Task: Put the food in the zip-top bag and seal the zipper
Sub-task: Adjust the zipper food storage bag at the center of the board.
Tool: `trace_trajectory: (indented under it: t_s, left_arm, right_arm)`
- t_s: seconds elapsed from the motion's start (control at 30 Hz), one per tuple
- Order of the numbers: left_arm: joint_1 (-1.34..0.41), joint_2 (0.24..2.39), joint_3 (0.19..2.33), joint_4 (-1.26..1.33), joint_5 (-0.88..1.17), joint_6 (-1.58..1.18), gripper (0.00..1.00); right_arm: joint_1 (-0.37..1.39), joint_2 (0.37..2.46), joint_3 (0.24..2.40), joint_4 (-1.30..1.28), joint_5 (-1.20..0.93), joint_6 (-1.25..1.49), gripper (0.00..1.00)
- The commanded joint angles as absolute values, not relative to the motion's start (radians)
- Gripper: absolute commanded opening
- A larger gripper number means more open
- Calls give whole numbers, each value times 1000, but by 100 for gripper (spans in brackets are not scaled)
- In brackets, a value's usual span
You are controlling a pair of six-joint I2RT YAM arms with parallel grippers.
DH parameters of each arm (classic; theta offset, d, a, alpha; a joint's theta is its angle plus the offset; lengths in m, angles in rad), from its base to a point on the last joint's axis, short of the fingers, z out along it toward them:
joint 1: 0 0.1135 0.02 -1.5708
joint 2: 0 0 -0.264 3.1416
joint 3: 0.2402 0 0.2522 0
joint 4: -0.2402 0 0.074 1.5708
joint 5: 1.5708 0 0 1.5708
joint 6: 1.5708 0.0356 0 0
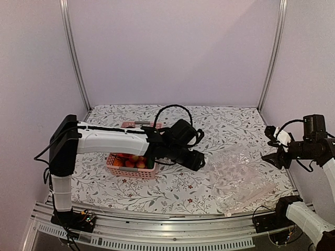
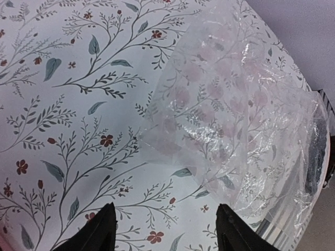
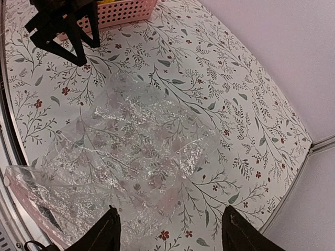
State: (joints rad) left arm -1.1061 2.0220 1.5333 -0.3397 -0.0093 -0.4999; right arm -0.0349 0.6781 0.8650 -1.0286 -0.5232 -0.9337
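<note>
Currently, at the left of the overhead view, the food [image 1: 129, 160] lies heaped in the pink basket [image 1: 121, 170], red and orange pieces showing above its lattice wall, with the left arm stretched across above it. Further right, the left pincer [image 2: 165, 206] is released: its two dark fingers stand well apart with only the patterned surface [image 1: 157, 196] showing between them, and it grasps nothing. It hangs between the basket and the bag, nearer the bag's left edge. Next to the right, the zip-top bag [image 1: 238, 175] lies flat and crumpled on the surface, well apart from the basket. No coloured piece shows through its clear film, so it is judged to hold nothing. The zipper [image 1: 250, 200] runs as a pale strip along the bag's near edge, toward the arm bases; whether it is pressed closed or parted cannot be told from these views. At the far right, the right pincer [image 3: 170, 208] is likewise released and grasps nothing, poised above the bag's right side without touching it. Assessment: the task stands at its beginning. No food is in the bag and none is in either pincer. Outstanding items are opening or holding the mouth, moving the food over, and sealing the zipper.
</note>
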Motion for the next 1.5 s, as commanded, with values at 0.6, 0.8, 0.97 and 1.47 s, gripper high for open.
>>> trace_trajectory:
  t_s: [0.6,0.8,0.97,1.47]
  left_arm:
    - [-1054,2251,1698,-183,95,-423,37]
    - [-1002,2293,1720,-121,120,-418,26]
    - [-992,2326,1752,-93,183,-389,38]
    - [-1010,2329,1682,44,366,-331,29]
  right_arm:
    - [-35,655,875,-1196,-580,-986,61]
    - [-35,666,870,-1184,-575,-987,60]
    - [-35,675,870,-1180,-577,-982,60]
    - [-35,675,862,-1178,-587,-972,60]
